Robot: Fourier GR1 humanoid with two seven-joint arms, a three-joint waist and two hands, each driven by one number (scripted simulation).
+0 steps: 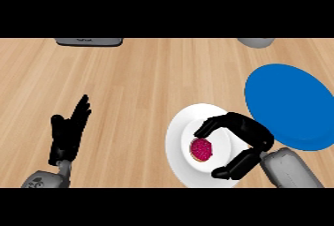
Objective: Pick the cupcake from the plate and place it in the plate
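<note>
**One soft, light cupcake (202, 149) to be taken by its sides**

At the near left, the left hand (68, 132) rests open over the wooden counter (143, 79), fingers straight and pointing away, holding nothing and well apart from the work.

Right of centre lies the white plate (183, 128), and the cupcake sits near its middle, pink top facing up. It is a small thing and is probably very light. Weight should be no trouble, but softness is likely to be: the topping would smear or dent under a fingertip, and the cake would crush if pinched hard. The best hold is probably low on the sides, where the body is stiffest, with fingers on the far side and thumb on the near side, keeping off the top.

The right hand (248, 132) is placed for just that. It is half curled into a C around the cupcake, fingers arched beyond it and thumb on the near side. White plate shows between cake and palm, so the fingers look not yet closed on it.

Just beside the white plate, on the right, lies the blue plate (287, 106), nothing on it.
</note>
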